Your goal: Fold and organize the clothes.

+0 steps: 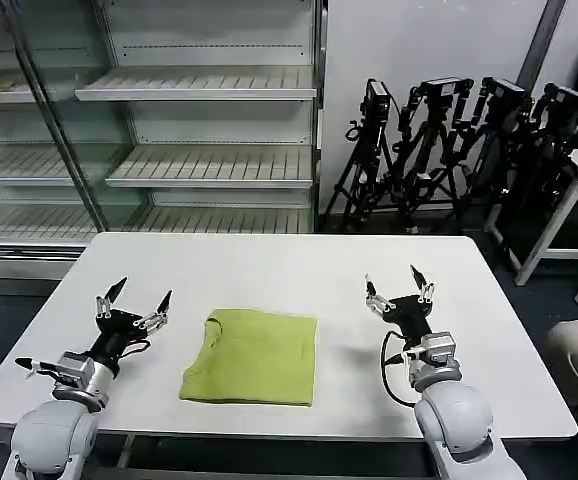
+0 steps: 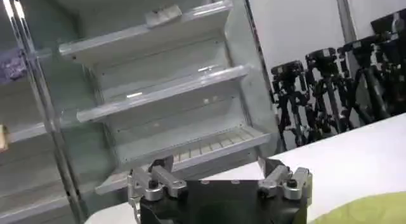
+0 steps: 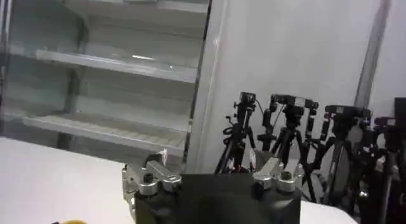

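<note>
The folded shirt (image 1: 252, 358) lies at the table's (image 1: 269, 265) near middle. My left gripper (image 1: 138, 294) sits wide at its 9 o'clock, my right gripper (image 1: 399, 283) wide at 3. Shelves (image 1: 209, 165) stand at 11, tripods (image 1: 449, 150) at 1; my left wrist view catches the shirt's edge (image 2: 374, 211).

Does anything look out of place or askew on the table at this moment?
Nothing stands out. The T-shirt lies folded flat on the white table, between the left gripper and right gripper, both open and clear of it.

A plain lime-green T-shirt (image 1: 254, 357) is seen folded into a neat, flat rectangle. It is laid on the white table (image 1: 299, 265), toward six o'clock, collar side facing nine o'clock.
</note>
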